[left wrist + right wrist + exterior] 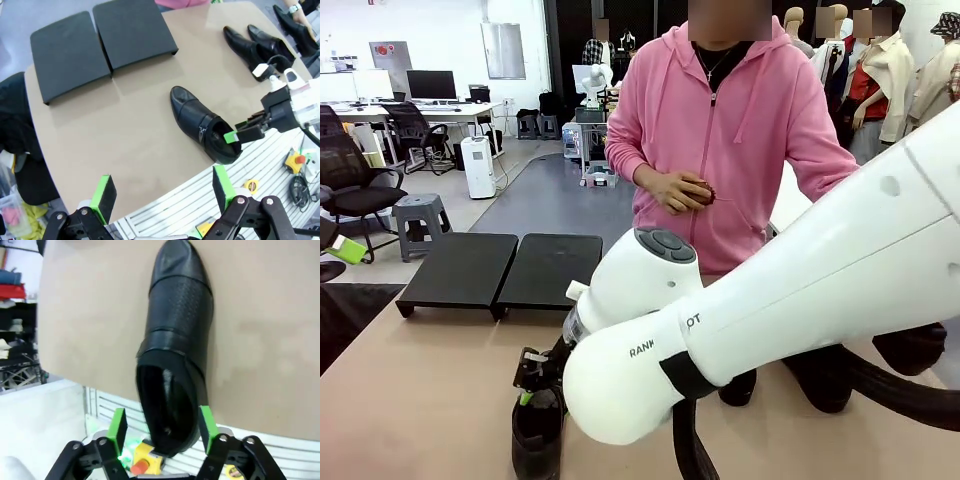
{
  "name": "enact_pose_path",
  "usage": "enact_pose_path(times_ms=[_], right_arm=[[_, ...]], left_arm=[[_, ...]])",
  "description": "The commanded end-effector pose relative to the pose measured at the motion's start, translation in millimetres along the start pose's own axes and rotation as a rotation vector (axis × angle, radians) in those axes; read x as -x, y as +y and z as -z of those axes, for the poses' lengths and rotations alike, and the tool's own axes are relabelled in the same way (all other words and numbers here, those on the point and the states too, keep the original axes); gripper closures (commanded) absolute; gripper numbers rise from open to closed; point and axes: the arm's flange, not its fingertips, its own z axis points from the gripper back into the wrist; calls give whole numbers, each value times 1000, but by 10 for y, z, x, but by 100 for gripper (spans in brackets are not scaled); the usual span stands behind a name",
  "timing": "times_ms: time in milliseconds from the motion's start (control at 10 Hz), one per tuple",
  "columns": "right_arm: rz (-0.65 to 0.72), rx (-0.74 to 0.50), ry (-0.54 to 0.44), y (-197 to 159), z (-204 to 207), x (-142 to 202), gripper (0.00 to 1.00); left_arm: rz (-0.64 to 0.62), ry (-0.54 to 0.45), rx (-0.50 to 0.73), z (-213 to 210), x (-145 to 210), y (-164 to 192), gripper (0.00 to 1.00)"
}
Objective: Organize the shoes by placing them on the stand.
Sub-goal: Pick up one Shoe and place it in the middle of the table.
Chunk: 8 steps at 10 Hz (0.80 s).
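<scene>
One glossy black shoe [175, 335] lies flat on the tan table, its heel sticking out past the near edge. My right gripper [162, 425] straddles that heel, its green pads standing off either side, open. The same shoe [197, 120] and right gripper [241, 135] appear in the left wrist view, and in the front view the gripper [533, 385] hangs just over the shoe [535, 435]. Two more shoes [245, 42] [272, 44] lie side by side farther right, and a person's hand rests on another shoe [296, 24]. The stand's two black platforms [460, 268] [552, 268] are bare. My left gripper [162, 190] hovers open, high above the table's near edge.
A person in a pink hoodie [730, 130] stands at the far side, one hand holding a small dark thing at chest height. My right arm's big white links [770, 310] cover much of the table's right half. Bare tabletop [125, 125] lies between the shoe and the platforms.
</scene>
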Motion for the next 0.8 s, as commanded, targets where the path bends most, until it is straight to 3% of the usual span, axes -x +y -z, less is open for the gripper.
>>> enact_pose_path(times_ms=[0,200,400,700], right_arm=[[-61,38,37,-80,-658,15,0],[-99,170,-9,-339,-1188,-33,0],[-80,174,-31,-537,-1459,-58,0],[-295,168,36,83,-972,258,0]], left_arm=[[8,-2,16,2,12,6,0],[8,-2,16,2,12,6,0],[8,-2,16,2,12,6,0],[8,-2,16,2,12,6,0]])
